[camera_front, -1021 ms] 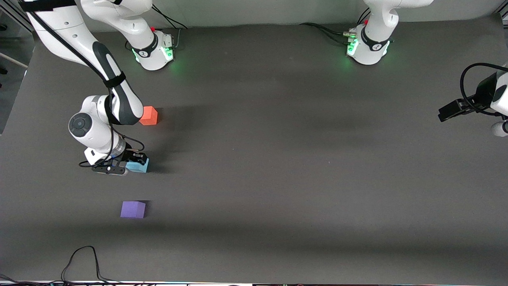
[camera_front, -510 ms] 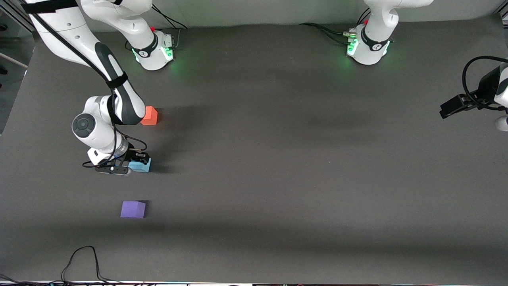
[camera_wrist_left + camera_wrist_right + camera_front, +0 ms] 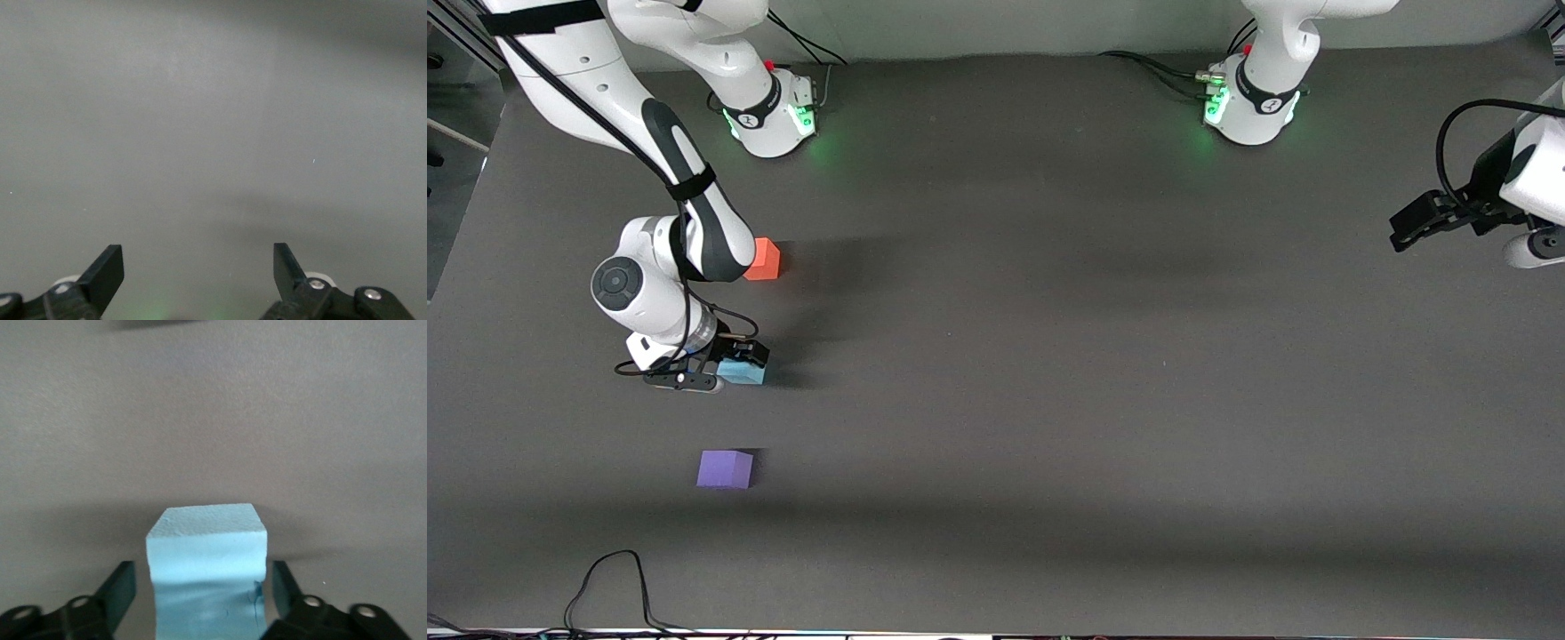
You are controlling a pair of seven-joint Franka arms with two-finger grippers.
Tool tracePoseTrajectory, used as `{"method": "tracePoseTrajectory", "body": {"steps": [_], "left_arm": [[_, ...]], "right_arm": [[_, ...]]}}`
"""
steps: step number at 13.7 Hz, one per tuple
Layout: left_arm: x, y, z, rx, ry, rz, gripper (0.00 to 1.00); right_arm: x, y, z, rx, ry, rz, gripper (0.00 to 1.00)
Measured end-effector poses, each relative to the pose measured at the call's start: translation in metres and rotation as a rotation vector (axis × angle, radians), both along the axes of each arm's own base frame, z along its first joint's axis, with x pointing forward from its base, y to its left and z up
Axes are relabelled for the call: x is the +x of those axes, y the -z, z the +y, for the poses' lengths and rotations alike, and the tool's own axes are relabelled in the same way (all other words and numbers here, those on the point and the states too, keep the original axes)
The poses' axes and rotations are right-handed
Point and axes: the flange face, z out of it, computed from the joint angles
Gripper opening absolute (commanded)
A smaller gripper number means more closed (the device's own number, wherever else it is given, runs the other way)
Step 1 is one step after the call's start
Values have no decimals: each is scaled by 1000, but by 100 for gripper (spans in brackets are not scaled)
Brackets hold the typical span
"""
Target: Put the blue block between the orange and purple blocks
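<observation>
The right gripper [image 3: 200, 587] has just opened, releasing the blue block [image 3: 742, 372] between the orange block [image 3: 764, 260] and purple block [image 3: 725, 468]; the left gripper [image 3: 199, 270] waits open.

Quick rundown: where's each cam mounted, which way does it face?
Front: high, across the table, faces both arm bases; shows the orange block, blue block, purple block, both arms.
Left wrist: on the left gripper, looks down at bare table; jaws open.
Right wrist: on the right gripper, jaws open, flanking the blue block.
Shared: blue block in front and right wrist.
</observation>
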Motion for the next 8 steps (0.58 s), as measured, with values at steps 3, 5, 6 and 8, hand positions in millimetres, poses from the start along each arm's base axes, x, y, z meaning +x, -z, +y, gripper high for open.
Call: {"method": "tracePoseTrajectory", "body": {"steps": [3,5,6,8], "left_arm": [[3,2,0,0,1,-6,100],[3,2,0,0,1,-8,100],[3,2,0,-1,1,-9,100],[4,1,-1,-1,1,-11,100]], "right_arm": [[9,-43,9,16,-15,-28,100],[8,-93,17,34,-29,-32,100],[3,-121,19,44,-34,-31,100],[-12,-176,20,63,-47,-30,100]]}}
